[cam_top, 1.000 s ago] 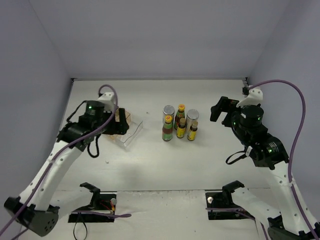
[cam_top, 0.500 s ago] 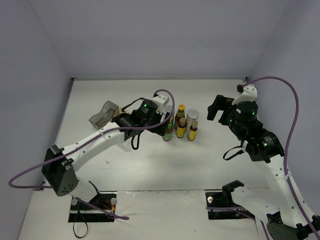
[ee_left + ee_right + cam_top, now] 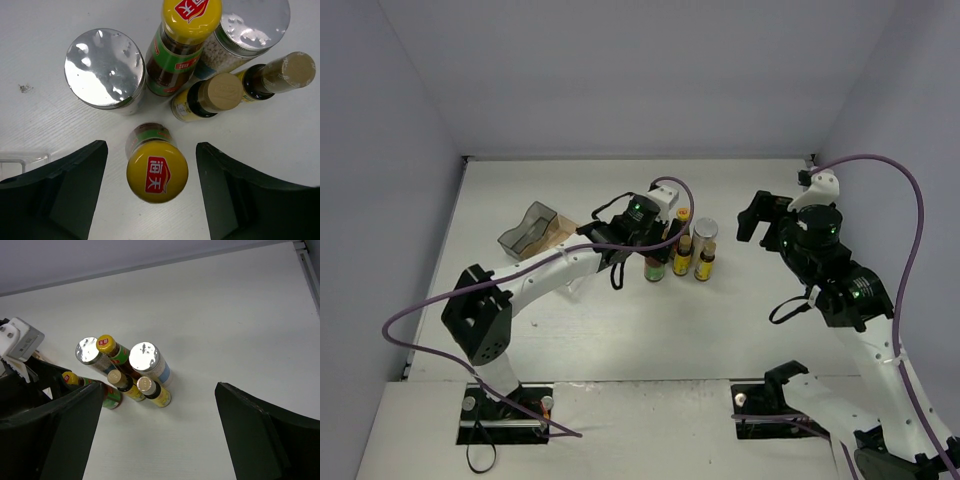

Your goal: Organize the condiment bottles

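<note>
Left wrist view: left gripper (image 3: 151,147) jaws stand wide apart and grip nothing. Near sauce bottle (image 3: 157,171), yellow cap with a red mark, stands upright between the fingers (image 3: 65,195). Bare table shows on each side of the cap; no contact seen.

Cluster beyond it, largest first:
- Left jar (image 3: 105,67) and right jar (image 3: 255,20), both silver-lidded. Pale grains show through the right jar's glass.
- Far sauce bottle (image 3: 172,60), same yellow cap, between the two jars. Whether it touches them or is only just beside them cannot be told.
- Short bottle (image 3: 220,92) and second short bottle (image 3: 292,70), tan-capped and yellow-labelled, side by side on the near side of the right jar.

All six are upright at mid-table, a little toward the far edge.

Right gripper (image 3: 755,220): jaws wide, nothing between them. It is held toward the right edge, well apart from the cluster and facing it.

Rack (image 3: 530,228): clear stepped plastic, in the far half toward the left edge, well apart from the bottles. What it holds cannot be made out at this size.

Table (image 3: 620,330): white, matte. A small dark speck (image 3: 22,88) lies near the left jar. Walls (image 3: 640,80): plain pale grey-lilac, closing the far, left and right edges.
</note>
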Tool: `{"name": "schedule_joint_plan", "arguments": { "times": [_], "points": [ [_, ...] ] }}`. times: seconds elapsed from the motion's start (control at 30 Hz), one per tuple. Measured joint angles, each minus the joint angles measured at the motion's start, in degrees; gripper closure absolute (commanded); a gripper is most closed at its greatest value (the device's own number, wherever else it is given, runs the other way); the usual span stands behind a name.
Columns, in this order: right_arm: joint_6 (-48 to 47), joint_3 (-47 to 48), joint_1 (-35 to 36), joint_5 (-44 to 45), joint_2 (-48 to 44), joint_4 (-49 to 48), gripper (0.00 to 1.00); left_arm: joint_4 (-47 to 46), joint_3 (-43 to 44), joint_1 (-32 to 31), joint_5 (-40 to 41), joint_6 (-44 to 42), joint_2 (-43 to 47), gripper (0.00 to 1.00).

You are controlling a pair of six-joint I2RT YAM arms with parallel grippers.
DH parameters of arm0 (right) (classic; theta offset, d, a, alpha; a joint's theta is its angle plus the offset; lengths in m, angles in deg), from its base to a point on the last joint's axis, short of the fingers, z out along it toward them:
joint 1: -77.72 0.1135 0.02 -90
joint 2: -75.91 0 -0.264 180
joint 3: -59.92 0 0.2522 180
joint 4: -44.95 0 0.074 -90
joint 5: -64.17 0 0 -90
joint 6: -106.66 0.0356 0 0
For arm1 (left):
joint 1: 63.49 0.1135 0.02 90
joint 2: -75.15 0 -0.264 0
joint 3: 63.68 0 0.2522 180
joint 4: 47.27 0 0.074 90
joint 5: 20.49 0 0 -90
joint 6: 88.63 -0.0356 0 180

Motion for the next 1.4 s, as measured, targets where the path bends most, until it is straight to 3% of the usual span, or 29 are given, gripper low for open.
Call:
{"name": "schedule_joint_plan", "arguments": {
  "times": [0.13,0.23,0.27,0.37,0.4,0.53,0.73,0.87,1.07,1.23,1.4],
  "points": [
    [-0.35,0.33,0.0,0.04,-0.28,0.2,0.0,-0.63,0.02,0.0,0.09,0.07,-1.62,0.42],
    [-0.59,0.33,0.0,0.09,-0.37,0.42,0.0,-0.68,0.02,0.0,0.09,0.48,-2.14,0.63],
    [-0.63,0.33,0.0,0.09,-0.37,0.39,0.0,-0.81,0.02,0.0,0.02,0.5,-2.19,0.76],
    [-0.72,0.33,0.0,0.11,-0.37,0.42,0.0,-1.2,0.09,0.0,0.46,0.22,-2.16,0.98],
    [-0.74,0.33,0.0,0.11,-0.37,0.42,0.0,-1.11,0.09,0.0,0.59,0.35,-2.16,1.0],
    [-0.83,0.35,0.0,0.13,-0.37,0.44,0.0,0.98,0.07,0.04,1.77,0.35,-1.29,1.0],
    [-0.85,0.68,0.0,0.04,-0.26,0.48,0.0,12.66,3.17,2.69,3.8,-1.42,3.52,1.0],
    [-0.85,1.09,0.0,-0.55,-0.11,0.37,0.0,17.59,9.33,9.55,4.04,-2.69,7.48,1.0],
    [-0.92,1.2,0.0,-2.73,0.63,0.31,0.0,17.68,15.69,23.1,5.6,-5.51,11.52,1.0],
    [-1.31,1.2,0.0,-4.2,1.68,0.17,0.0,17.9,16.81,32.59,4.98,-6.78,9.11,1.0],
    [-1.88,1.2,0.0,-4.96,1.73,-0.76,0.0,17.92,17.22,37.53,3.06,-7.39,3.1,1.0]
  ]
}}
